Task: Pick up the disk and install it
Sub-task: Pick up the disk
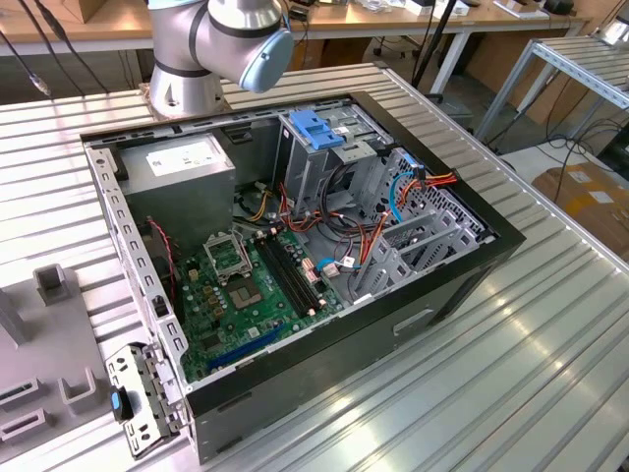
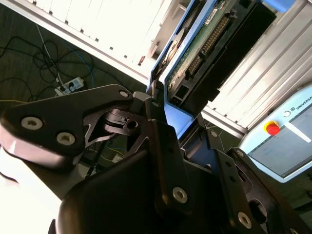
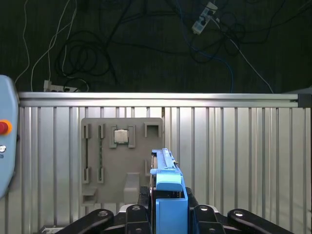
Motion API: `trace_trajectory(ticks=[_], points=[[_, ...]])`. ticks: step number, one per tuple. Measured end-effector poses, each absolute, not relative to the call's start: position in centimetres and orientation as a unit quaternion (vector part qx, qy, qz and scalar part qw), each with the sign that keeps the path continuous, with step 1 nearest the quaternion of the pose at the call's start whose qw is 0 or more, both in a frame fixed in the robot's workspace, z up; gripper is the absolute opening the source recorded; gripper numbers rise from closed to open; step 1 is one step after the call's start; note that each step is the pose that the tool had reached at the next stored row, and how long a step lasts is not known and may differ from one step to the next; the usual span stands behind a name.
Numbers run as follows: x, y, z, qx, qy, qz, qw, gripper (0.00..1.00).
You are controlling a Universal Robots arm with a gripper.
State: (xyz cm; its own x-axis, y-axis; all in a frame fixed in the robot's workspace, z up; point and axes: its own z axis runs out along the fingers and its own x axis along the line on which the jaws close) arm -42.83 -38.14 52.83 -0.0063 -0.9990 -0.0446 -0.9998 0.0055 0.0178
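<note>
My gripper [image 3: 168, 207] is shut on the disk [image 3: 167, 183], which I see edge-on in the first wrist view with its blue plastic rail between the black fingers [image 3: 141, 209]. In the second wrist view the disk [image 2: 204, 44] shows its green circuit-board underside and a blue side rail, clamped in the black linkage of the gripper [image 2: 168, 119]. The disk hangs in the air above the ribbed metal table [image 3: 234, 146], near a grey parts tray [image 3: 122, 156]. The exterior view takes in the arm's base and shoulder [image 1: 216, 49] behind the open computer case [image 1: 295, 246].
Inside the case stand a metal drive cage with a light-blue top [image 1: 319, 128], a grey power-supply box [image 1: 182, 167], the motherboard [image 1: 246, 285] and loose cables. A teach pendant [image 2: 287, 141] lies on the table. Cables lie on the dark floor beyond the table's edge.
</note>
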Motion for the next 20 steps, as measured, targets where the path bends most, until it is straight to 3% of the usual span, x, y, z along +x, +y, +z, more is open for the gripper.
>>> trace_trajectory(ticks=[20], points=[[-41.1,-38.1,52.8,-0.705,0.709,0.022,0.010,0.37]])
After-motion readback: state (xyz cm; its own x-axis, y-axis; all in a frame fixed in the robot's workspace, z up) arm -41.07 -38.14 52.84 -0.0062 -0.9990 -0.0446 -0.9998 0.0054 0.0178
